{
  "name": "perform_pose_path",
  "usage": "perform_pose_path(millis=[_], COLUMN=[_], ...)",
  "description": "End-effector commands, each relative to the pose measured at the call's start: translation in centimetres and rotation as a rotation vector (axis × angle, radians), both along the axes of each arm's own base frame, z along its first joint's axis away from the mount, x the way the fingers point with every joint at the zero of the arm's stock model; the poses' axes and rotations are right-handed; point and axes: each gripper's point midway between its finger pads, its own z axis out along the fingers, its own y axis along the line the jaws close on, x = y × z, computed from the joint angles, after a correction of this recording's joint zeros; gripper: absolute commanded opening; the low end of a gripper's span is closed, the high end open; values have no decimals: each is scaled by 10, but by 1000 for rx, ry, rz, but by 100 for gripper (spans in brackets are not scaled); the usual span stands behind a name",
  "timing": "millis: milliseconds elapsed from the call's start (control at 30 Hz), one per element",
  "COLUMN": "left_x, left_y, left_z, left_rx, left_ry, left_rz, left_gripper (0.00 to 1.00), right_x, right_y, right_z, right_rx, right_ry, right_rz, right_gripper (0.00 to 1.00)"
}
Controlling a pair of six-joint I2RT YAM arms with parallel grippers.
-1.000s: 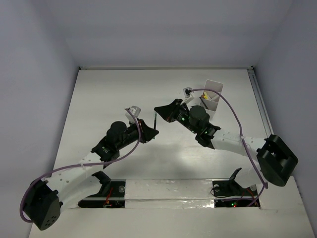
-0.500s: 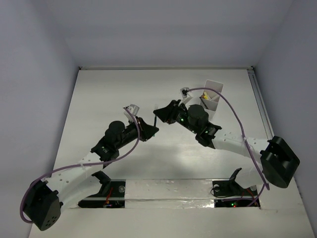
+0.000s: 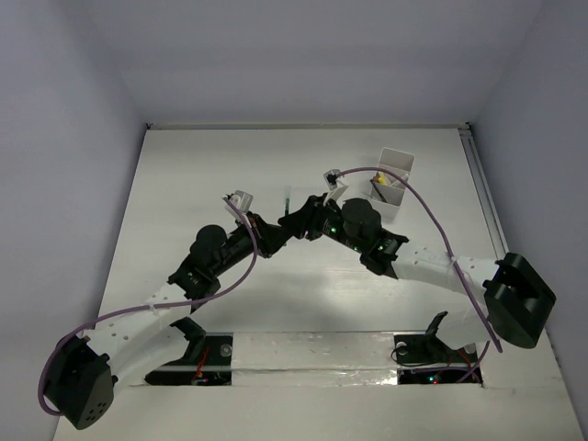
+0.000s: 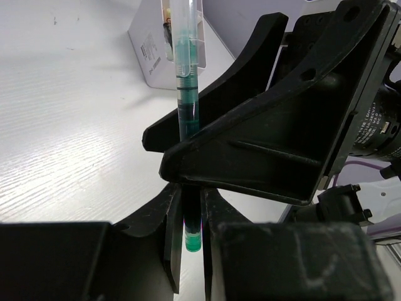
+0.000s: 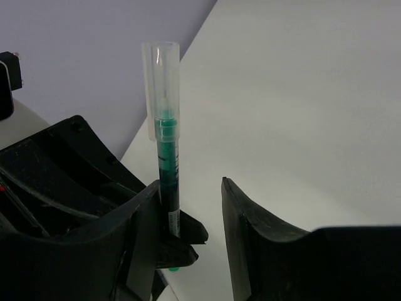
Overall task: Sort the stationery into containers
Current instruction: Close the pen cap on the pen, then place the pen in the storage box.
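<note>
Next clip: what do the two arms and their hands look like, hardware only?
The two match. The left arm and right arm have white links speckled with small dots, joined by rounded black joint housings with tiny green lights. A loose purple cable runs along each arm. The left hand and right hand are matte black with flat, angular fingers, and small white lettering shows on the right one's housing.

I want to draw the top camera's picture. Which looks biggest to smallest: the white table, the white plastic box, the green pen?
1. The white table, by far the largest.
2. The white rectangular plastic box, much smaller.
3. The thin green pen with a clear cap, only a dark sliver here, narrower and shorter than the box.
</note>
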Motion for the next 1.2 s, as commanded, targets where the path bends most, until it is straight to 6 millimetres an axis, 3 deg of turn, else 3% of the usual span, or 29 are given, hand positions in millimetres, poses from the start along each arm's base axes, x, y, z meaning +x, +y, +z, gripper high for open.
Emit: perform_pose_path(millis=[0,67,367,867,967,1167], left_x=[0,-1,-7,-7,-7,-6], left_y=[-2,-2,-5,-13,-11,-11], left_z=[50,45,23,-3,1,1], left_rx=[-123,-123,-90,-37,-41,-34], left_ry=[-146,-132,-92,-41,-53,-56], left_rz=[-13,-18,-45,-76,-65,-64], left_gripper=[0,0,0,0,0,0], right_x=[-7,0,24,42,42,41], right_y=[1,-2,-16,-19,-18,-19], right_z=[-3,3,22,43,40,35], right_rx=[-51,-46,-26,-3,-8,-8], right_ry=[-13,-25,-68,-104,-94,-73], right_rz=[29,5,-54,-77,-77,-77], right_gripper=[47,56,56,56,52,24])
